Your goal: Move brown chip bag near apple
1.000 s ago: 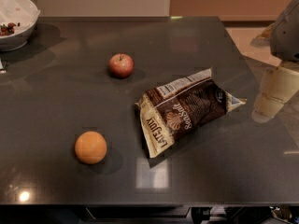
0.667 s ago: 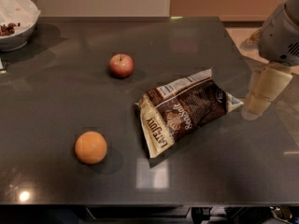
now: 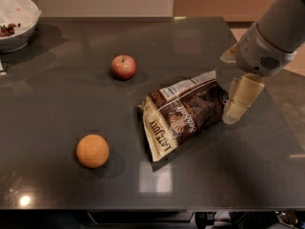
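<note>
Dark glossy bench (image 3: 52,113) carried the brown chip bag (image 3: 183,116), lying flat. Apple (image 3: 124,67) sat up-left of the bag, well apart. Orange fruit (image 3: 92,150) lay down-left of it, white bowl (image 3: 14,25) far up-left. Claw (image 3: 232,113) hung just beside the bag's right end.

The dark grey table top (image 3: 57,104) is smooth and glossy, like polished stone or laminate, and mirrors pale patches of light near its front edge. The crinkled dark brown chip bag (image 3: 186,116) is thin film, heavily creased and faintly shiny, with duller cream edges. The small red apple (image 3: 124,67) has smooth, slightly waxy skin; the round orange fruit (image 3: 92,150) looks more matt. The white bowl (image 3: 19,32) is smooth, though whether ceramic or plastic cannot be told. The cream-coloured gripper (image 3: 231,116), just beside the bag's right end, looks like matt plastic, and the pale grey arm housing (image 3: 267,46) above it is smooth and hard.
</note>
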Robot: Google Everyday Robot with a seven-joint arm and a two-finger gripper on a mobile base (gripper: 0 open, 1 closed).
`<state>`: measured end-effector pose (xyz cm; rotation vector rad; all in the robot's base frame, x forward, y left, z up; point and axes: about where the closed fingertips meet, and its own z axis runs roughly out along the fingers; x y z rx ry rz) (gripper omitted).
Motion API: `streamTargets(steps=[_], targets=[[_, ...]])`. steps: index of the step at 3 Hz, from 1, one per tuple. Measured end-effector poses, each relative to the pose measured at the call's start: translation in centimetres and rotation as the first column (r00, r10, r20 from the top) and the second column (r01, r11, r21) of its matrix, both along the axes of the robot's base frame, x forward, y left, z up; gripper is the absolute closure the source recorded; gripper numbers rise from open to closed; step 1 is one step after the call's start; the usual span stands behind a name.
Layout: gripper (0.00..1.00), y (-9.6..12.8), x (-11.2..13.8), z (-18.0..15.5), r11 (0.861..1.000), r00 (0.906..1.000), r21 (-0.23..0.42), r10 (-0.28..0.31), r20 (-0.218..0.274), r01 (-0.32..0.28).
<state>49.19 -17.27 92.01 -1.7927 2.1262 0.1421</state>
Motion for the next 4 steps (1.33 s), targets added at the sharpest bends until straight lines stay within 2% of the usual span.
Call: streamTargets(steps=[2, 3, 4], targets=[[0.0, 3.2, 1.4, -2.6, 0.996, 0.9953, 0.015, 0.091, -0.033, -0.09], [0.16, 3.6, 1.4, -3.3, 0.992, 0.991, 0.002, 0.123, -0.053, -0.123], [0.38, 3.4, 1.4, -3.6, 0.99, 0.9877, -0.013, 0.14, -0.069, -0.141]])
